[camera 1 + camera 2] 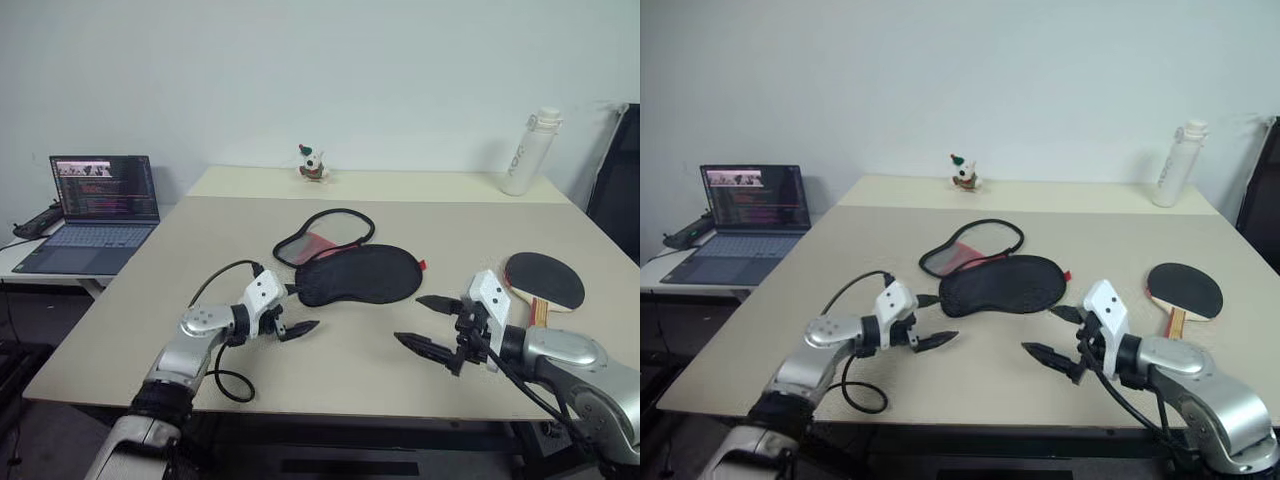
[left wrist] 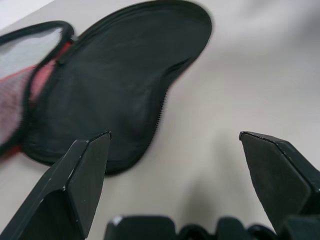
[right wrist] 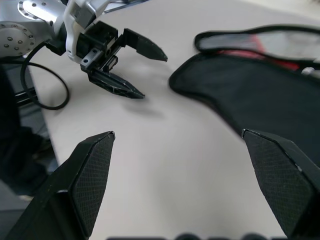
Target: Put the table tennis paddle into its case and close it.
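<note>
The round black-rubber table tennis paddle (image 1: 544, 280) with its short light-wood handle lay flat on the beige bench (image 1: 450, 225), to the right of the case, handle pointing toward the robot. The black fabric paddle-shaped case (image 1: 360, 273) lay unzipped, its long axis running left to right, its mesh-and-red flap folded back. The left gripper (image 1: 296, 310) hovered wide open and empty just left of the case; the right gripper (image 1: 428, 322) hovered wide open and empty, near the paddle.
</note>
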Robot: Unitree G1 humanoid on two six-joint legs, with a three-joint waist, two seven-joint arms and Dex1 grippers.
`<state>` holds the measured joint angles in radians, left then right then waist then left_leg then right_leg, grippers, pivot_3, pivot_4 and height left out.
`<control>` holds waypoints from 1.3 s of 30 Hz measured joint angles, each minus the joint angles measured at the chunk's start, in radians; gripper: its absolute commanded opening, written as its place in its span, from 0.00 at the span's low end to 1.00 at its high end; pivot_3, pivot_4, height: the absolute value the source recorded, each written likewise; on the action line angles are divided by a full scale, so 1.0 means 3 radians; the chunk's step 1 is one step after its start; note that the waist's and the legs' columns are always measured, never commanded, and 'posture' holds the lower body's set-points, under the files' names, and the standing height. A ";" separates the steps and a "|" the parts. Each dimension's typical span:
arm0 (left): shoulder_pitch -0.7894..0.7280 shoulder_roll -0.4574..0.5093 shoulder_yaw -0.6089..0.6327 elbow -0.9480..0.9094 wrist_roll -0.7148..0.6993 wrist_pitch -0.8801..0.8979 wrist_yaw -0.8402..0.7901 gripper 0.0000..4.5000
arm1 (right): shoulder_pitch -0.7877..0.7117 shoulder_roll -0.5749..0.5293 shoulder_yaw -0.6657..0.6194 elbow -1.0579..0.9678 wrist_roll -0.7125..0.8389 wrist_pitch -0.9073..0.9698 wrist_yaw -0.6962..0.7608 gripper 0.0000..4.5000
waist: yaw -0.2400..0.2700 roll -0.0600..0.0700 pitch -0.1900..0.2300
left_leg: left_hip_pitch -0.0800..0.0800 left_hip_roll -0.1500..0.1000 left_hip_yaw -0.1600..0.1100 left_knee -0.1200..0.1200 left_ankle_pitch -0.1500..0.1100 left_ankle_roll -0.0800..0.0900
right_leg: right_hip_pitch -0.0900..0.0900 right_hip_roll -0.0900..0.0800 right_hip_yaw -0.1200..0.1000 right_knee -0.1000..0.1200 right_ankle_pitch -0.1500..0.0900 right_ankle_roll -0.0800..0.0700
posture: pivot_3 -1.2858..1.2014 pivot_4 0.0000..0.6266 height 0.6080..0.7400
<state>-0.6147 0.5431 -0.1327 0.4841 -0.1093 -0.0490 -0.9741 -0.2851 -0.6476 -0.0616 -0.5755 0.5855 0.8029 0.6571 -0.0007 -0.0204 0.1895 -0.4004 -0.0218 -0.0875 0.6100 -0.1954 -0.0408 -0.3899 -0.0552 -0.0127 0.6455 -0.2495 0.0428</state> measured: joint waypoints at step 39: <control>-0.1063 -0.0347 0.0048 0.2024 0.0503 -0.0458 -0.0570 0.01 | -0.0262 0.0134 -0.0281 0.0176 0.0060 -0.0082 -0.0402 1.00 | -0.0016 -0.0002 0.0001 | -0.0002 -0.0002 0.0002 0.0001 -0.0002 0.0003 | -0.0001 0.0002 0.0000 0.0002 0.0002 0.0005 | 0.52 0.24 1.00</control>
<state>-0.9337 0.4391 -0.1182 1.0914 0.0415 -0.1866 -1.1451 -0.3639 -0.6074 -0.1458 -0.5227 0.6034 0.7782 0.5366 -0.0054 -0.0210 0.1897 -0.4010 -0.0223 -0.0870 0.6102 -0.1960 -0.0398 -0.3902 -0.0546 -0.0127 0.6462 -0.2489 0.0444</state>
